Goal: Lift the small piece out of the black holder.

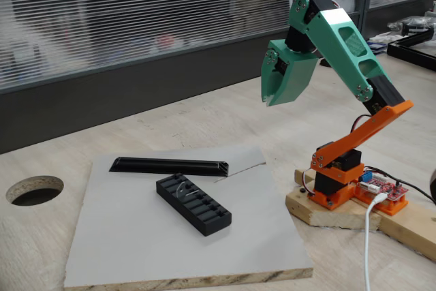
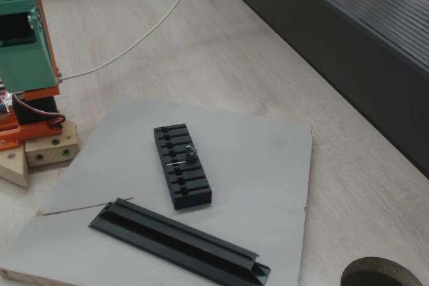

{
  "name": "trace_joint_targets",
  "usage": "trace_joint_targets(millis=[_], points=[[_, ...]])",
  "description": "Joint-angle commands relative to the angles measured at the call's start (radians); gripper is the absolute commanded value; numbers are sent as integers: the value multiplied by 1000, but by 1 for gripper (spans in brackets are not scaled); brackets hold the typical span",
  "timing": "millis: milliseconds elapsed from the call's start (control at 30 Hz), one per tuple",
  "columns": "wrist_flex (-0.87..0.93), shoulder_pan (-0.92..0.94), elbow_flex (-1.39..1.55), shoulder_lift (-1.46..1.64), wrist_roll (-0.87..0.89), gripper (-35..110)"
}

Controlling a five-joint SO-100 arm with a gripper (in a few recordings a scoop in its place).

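The fingers of the gripper (image 1: 272,98) are held nearly together, gripping nothing, well to the side of the black holder (image 1: 193,204), where the small piece (image 2: 179,163) is seated.

No text, label, brand, number or sign can be read in either fixed view. Whatever is printed on the small red circuit board (image 1: 383,187) beside the arm's orange base (image 1: 335,180) is too small and blurred to be made out, and nothing is marked on the black holder (image 2: 181,165) or the grey board (image 1: 136,243).
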Motion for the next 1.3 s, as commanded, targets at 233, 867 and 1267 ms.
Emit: trace_joint_targets(millis=[233,867,1267], points=[[31,11,6,8,12,9],[31,9,6,6,8,9],[29,5,5,5,18,9]])
